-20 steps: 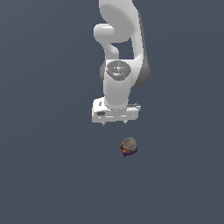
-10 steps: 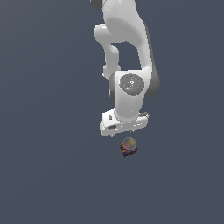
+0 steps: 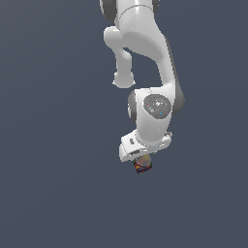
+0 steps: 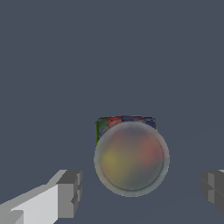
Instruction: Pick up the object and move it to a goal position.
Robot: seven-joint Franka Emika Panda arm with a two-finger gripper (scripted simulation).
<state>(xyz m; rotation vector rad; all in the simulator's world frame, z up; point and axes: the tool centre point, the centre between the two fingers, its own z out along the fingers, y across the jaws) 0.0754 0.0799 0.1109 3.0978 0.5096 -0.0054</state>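
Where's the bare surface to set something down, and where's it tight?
Bare grey surface runs all around the object: toward the exterior view's left, its right and in front. The only crowded patch is at the object itself, where the open end effector hangs over it, one finger on either side, gaps visible, not touching.

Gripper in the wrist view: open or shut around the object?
Open. The gripper has a finger on each side of the object, with gaps visible on both sides.
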